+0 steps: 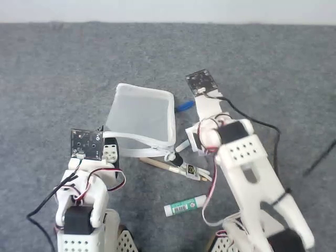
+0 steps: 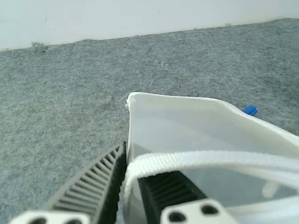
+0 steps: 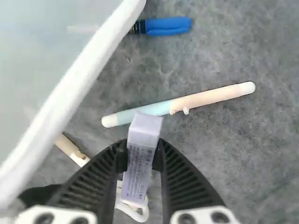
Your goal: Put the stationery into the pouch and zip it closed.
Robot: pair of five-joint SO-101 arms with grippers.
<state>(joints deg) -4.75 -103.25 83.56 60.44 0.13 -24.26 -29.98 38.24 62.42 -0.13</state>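
Left wrist view: left gripper clamps pouch | right wrist: right gripper pinches eraser

White pouch unzipped; blue pen, glue stick near.

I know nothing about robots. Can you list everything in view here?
pouch: one, white mesh, mid-table.
blue pen: one, blue, poking out from under the pouch.
pastel pen: one, peach and pale blue, beside the pouch.
pencil: one, beige, near the pouch's front edge.
glue stick: one, white and green, between the arms.
eraser: one, white, printed, in the right arm's jaws.
table: one, grey, felt-like.
left arm: one, white, jaws shut on the pouch's rim.
right arm: one, white, jaws shut on the eraser.
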